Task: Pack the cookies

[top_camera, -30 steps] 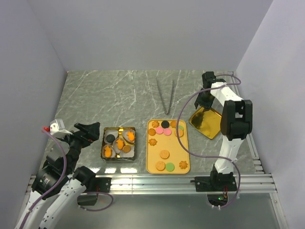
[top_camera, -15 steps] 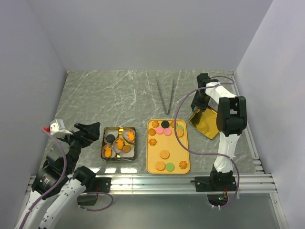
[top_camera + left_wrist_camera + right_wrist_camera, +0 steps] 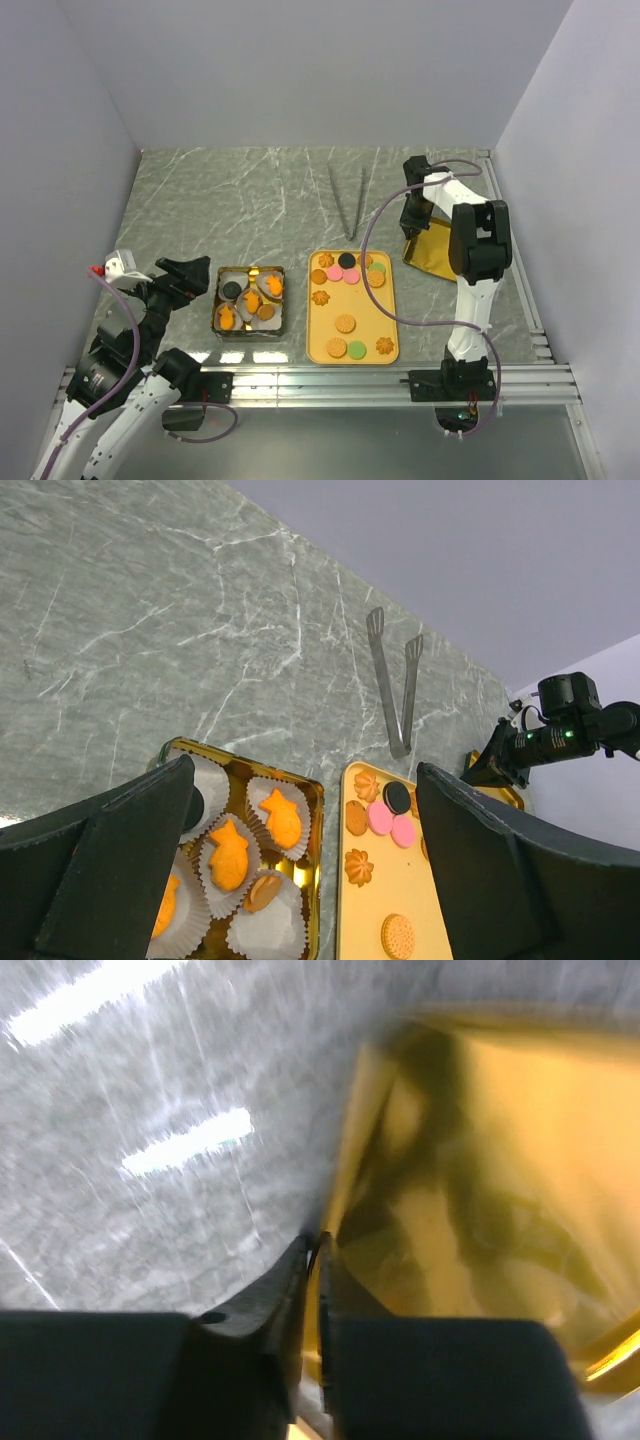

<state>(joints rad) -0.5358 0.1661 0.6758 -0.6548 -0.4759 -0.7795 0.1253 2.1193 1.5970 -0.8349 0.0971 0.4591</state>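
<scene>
Cookies small, light, brittle: most on yellow tray mid-bench, some in gold tin. Likely pinch gently across edges. My left gripper apart beside tin; my right gripper clamped on gold lid rim.

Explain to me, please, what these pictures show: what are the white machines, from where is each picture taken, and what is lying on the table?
These are two robot arms bolted to a marble table. One picture looks down from above. The other two come from a small camera on each wrist, so you see the black fingers up close. On the table lie an orange tray with loose cookies, a gold tin already holding some cookies, and metal tongs. The left gripper is open and holds nothing, hovering near the tin. The right gripper is shut on the rim of a shiny gold lid at the far right.
</scene>
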